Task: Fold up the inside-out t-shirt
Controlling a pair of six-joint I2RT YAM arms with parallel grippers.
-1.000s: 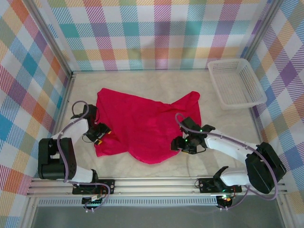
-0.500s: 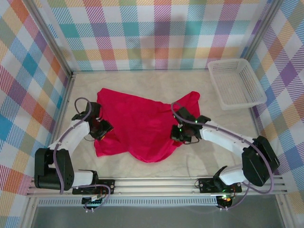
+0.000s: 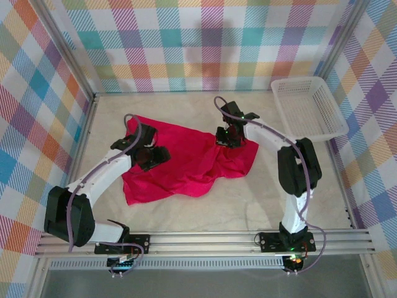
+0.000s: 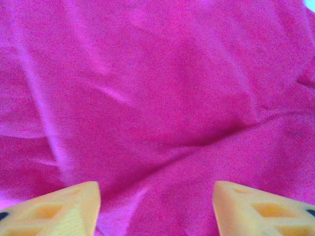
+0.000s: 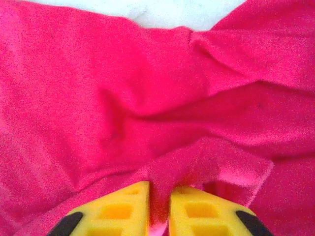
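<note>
The inside-out t-shirt (image 3: 186, 164) is a plain red, wrinkled cloth lying left of the table's middle, with its right part bunched and folded over. My right gripper (image 3: 225, 138) is at the shirt's far right part. In the right wrist view the yellow fingers (image 5: 123, 209) of that gripper (image 5: 159, 204) are shut on a raised fold of the t-shirt (image 5: 98, 88). My left gripper (image 3: 151, 155) hovers over the shirt's left part. In the left wrist view that gripper (image 4: 155, 209) is open, its fingertips wide apart with the flat red t-shirt (image 4: 162, 88) below them and nothing held.
A white mesh basket (image 3: 307, 108) stands at the back right by the plaid wall. The marble-look tabletop (image 3: 248, 205) shows bare in front of the shirt and to its right. Metal frame rails run along the left wall and the near edge.
My right gripper has shut on the shirt's near right edge and carried it toward the back, folding the cloth over. The left gripper has moved right and farther onto the shirt.
</note>
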